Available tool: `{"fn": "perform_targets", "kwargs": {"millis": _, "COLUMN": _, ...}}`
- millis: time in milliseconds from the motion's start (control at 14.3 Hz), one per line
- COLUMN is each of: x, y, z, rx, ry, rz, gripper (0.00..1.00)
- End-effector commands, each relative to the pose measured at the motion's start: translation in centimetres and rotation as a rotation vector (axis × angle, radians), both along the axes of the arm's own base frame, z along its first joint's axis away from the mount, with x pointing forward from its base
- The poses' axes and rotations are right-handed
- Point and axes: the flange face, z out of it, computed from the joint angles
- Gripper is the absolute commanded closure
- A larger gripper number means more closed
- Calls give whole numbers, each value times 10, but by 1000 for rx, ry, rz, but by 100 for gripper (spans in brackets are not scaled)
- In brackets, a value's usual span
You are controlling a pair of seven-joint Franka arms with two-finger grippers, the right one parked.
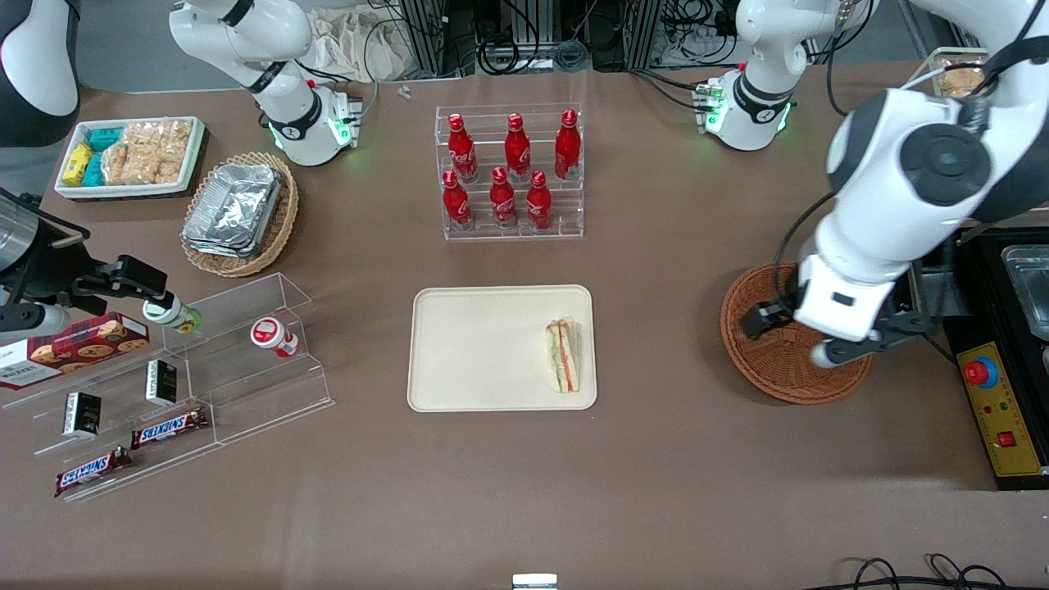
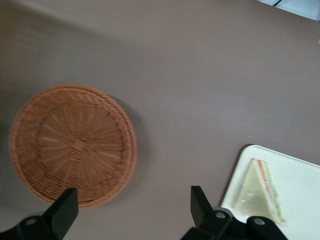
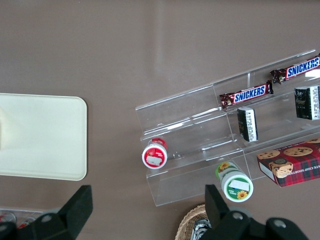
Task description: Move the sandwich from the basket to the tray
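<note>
Your pincer (image 2: 132, 210) hangs above the basket (image 1: 778, 373), its fingers (image 2: 200, 202) spread wide and holding nothing. The sandwich (image 1: 564, 356) stands on its side on the tray (image 1: 475, 348) at its 3 o'clock edge, well apart from the basket on the table (image 1: 656, 475).

My gripper (image 1: 787, 336) hung over the basket (image 1: 774, 373), fingers (image 2: 65, 210) spread, matt black plastic. Basket was rough woven wicker, reddish-brown. Tray (image 1: 483, 348) looked smooth, matt cream (plastic or pulp, couldn't tell). Sandwich (image 1: 564, 356) on it showed soft white bread under a glossy clear wrap. Table (image 1: 656, 459) was matt brown, cloth-like. My arm shell (image 1: 893, 221) was glossy white plastic.
</note>
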Motion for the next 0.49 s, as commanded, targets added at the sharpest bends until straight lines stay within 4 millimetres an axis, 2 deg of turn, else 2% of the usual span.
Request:
{"fn": "perform_targets", "kwargs": {"millis": 0, "x": -20, "y": 58, "z": 14, "rx": -16, "ry": 25, "rz": -64, "gripper": 0}}
{"fn": "perform_targets", "kwargs": {"millis": 210, "x": -21, "y": 114, "z": 22, "rx": -30, "ry": 53, "rz": -161, "gripper": 0}}
{"fn": "perform_targets", "kwargs": {"millis": 350, "x": -19, "y": 132, "z": 28, "rx": -21, "ry": 41, "rz": -203, "gripper": 0}}
{"fn": "perform_targets", "kwargs": {"millis": 420, "x": -17, "y": 134, "z": 30, "rx": -17, "ry": 37, "rz": -214, "gripper": 0}}
